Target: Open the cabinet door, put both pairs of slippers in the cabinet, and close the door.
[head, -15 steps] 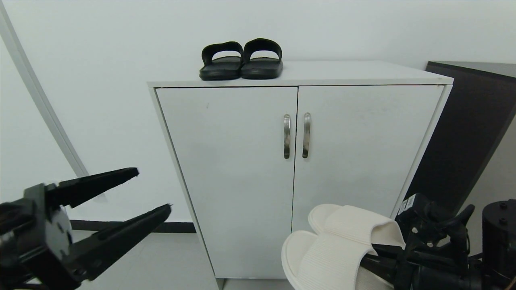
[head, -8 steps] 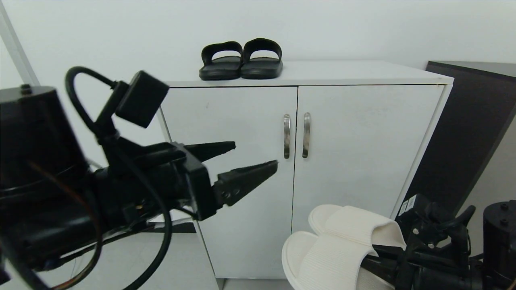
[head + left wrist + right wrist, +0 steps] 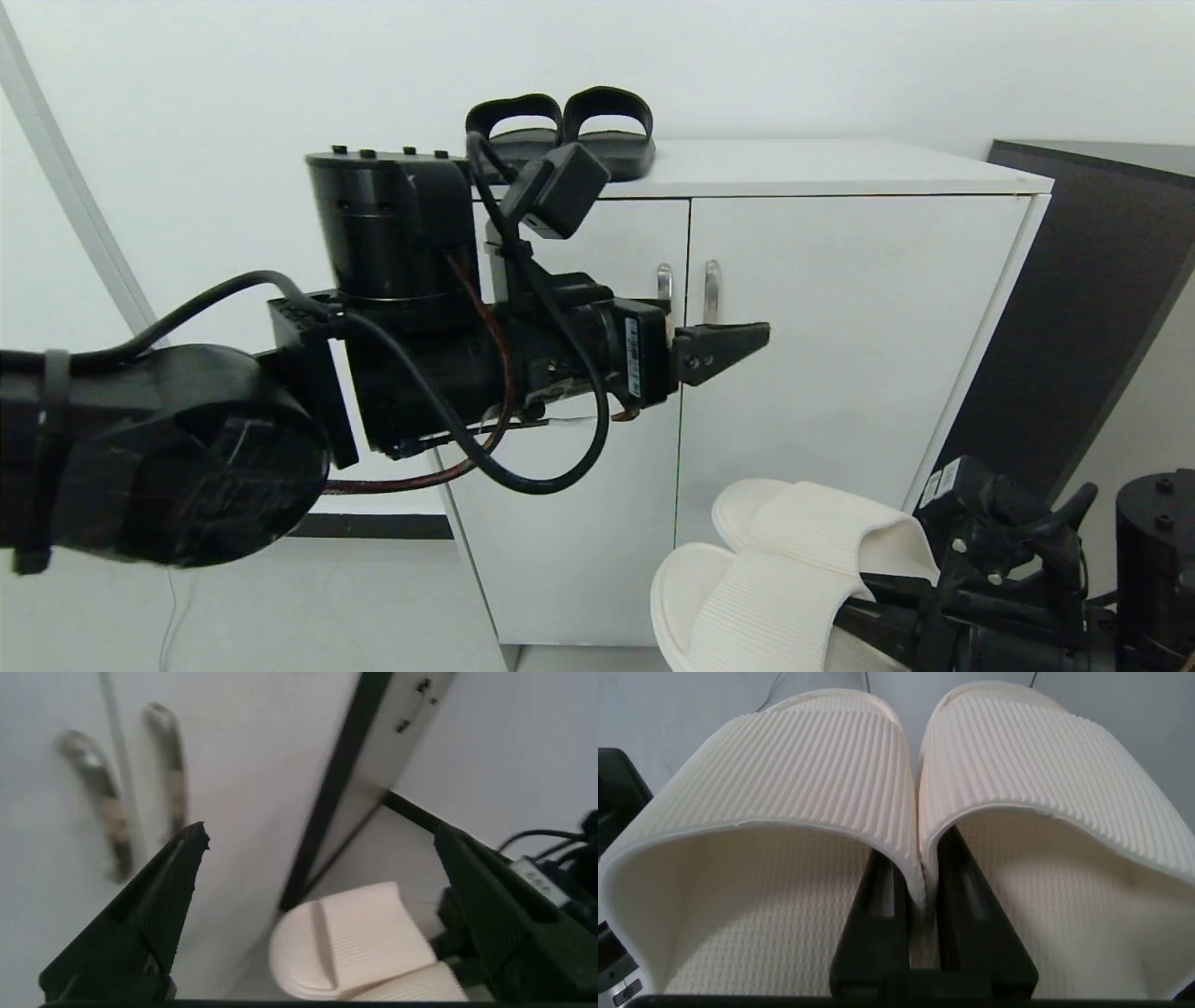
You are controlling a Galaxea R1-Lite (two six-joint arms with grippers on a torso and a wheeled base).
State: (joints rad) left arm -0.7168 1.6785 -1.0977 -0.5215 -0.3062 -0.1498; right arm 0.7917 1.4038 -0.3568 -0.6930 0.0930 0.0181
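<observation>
The white cabinet (image 3: 840, 308) has both doors shut, with two metal handles (image 3: 711, 289) at its middle seam. A pair of black slippers (image 3: 569, 126) sits on its top, toward the left. My left gripper (image 3: 747, 336) hovers open just in front of the handles (image 3: 168, 765), its fingers (image 3: 140, 924) wide apart in the left wrist view. Low at the right, my right gripper (image 3: 920, 915) is shut on the white slippers (image 3: 803, 551), pinching their two inner strap edges (image 3: 915, 849) together. The white slippers (image 3: 364, 947) hang below and in front of the right door.
A dark cabinet (image 3: 1083, 308) stands close against the white cabinet's right side. A white wall is behind and to the left, with a black skirting strip (image 3: 373, 527) and light floor below. My left arm crosses in front of the left door.
My left arm has swung up and to the right, from low at the left to just in front of the handles, and its gripper has rolled. The right arm and white slippers stayed put.
</observation>
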